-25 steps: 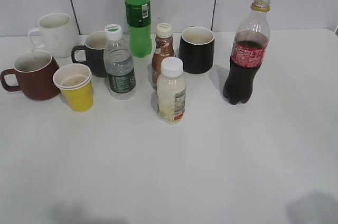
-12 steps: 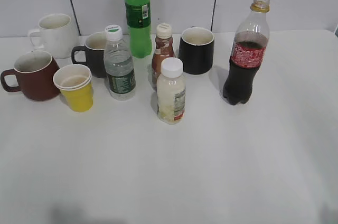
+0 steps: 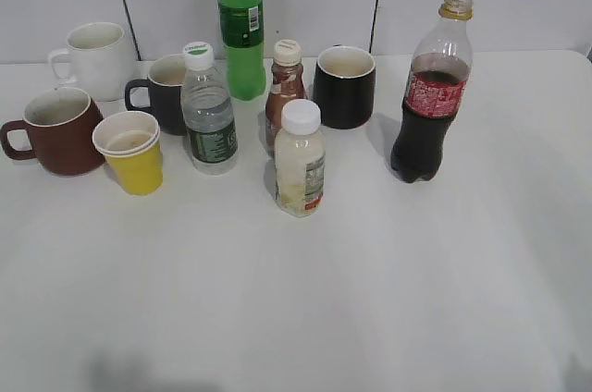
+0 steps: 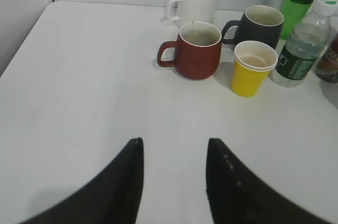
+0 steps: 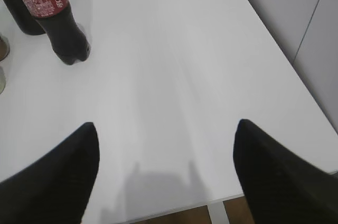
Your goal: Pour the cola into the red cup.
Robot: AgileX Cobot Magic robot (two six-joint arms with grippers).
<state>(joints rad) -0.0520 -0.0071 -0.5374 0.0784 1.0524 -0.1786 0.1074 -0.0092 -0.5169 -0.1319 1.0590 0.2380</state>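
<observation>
The cola bottle (image 3: 428, 96), uncapped with a red label, stands upright at the right of the table; it also shows in the right wrist view (image 5: 55, 18) at the upper left. The red cup (image 3: 57, 131) stands at the far left with its handle to the left; it shows in the left wrist view (image 4: 198, 49) too. My left gripper (image 4: 174, 142) is open and empty, well short of the red cup. My right gripper (image 5: 166, 126) is wide open and empty near the table's front right edge, away from the cola. Neither gripper shows in the exterior view.
A yellow paper cup (image 3: 133, 153), a water bottle (image 3: 207, 111), a dark grey mug (image 3: 163, 91), a white mug (image 3: 94, 59), a green bottle (image 3: 241, 27), a small brown sauce bottle (image 3: 284, 91), a milky white-capped bottle (image 3: 300, 161) and a black mug (image 3: 345, 87) crowd the back.
A shadow at the lower right of the table has slid out of the exterior view. The bottles and cups have not moved.
</observation>
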